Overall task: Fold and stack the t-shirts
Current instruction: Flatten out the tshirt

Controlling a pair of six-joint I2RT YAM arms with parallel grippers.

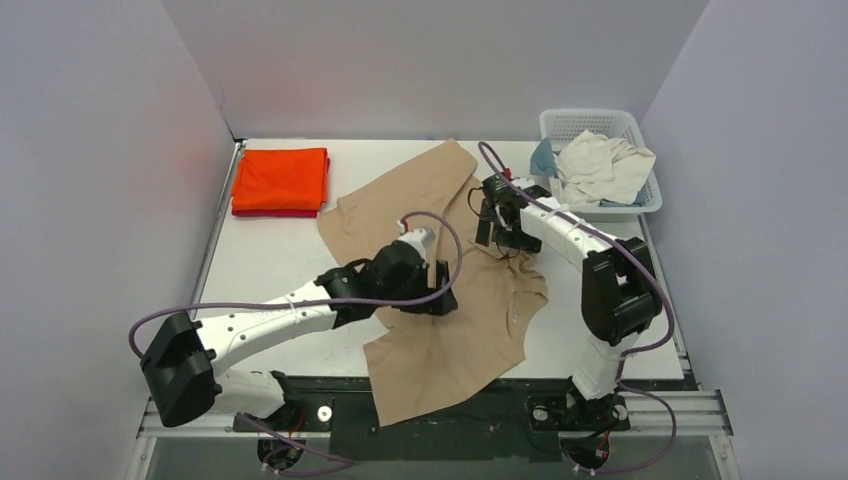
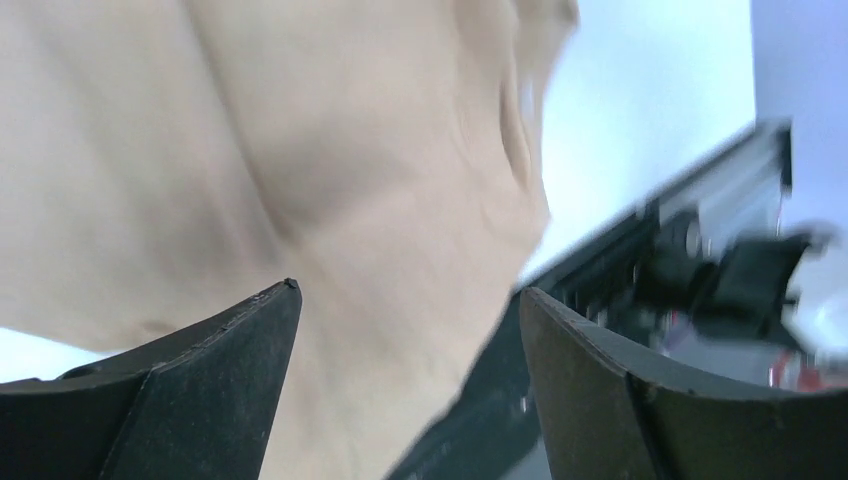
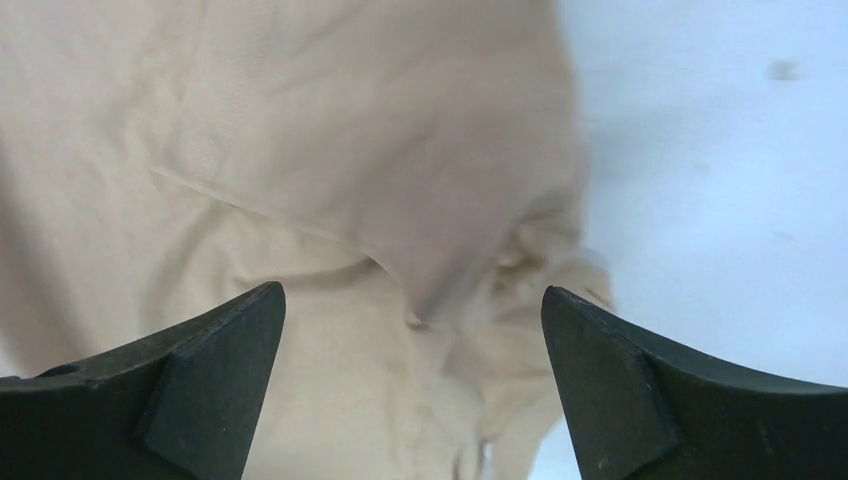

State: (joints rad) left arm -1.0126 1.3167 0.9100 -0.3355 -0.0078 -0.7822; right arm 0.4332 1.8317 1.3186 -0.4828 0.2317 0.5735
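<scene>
A large tan-beige t-shirt (image 1: 470,330) lies spread and rumpled across the middle of the table, its near hem hanging over the front edge. It fills the left wrist view (image 2: 300,150) and the right wrist view (image 3: 300,150). My left gripper (image 1: 440,290) hovers over its middle, open and empty (image 2: 410,310). My right gripper (image 1: 497,235) is over its bunched right side, open and empty (image 3: 415,300). A folded bright orange tee (image 1: 282,178) lies on a dark red one (image 1: 275,211) at the back left. Cream-white (image 1: 600,165) and blue (image 1: 543,157) tees sit in the basket.
A white plastic lattice basket (image 1: 640,200) stands at the back right corner. Grey walls enclose the table on three sides. The table's front edge has a dark rail (image 1: 450,410) with both arm bases.
</scene>
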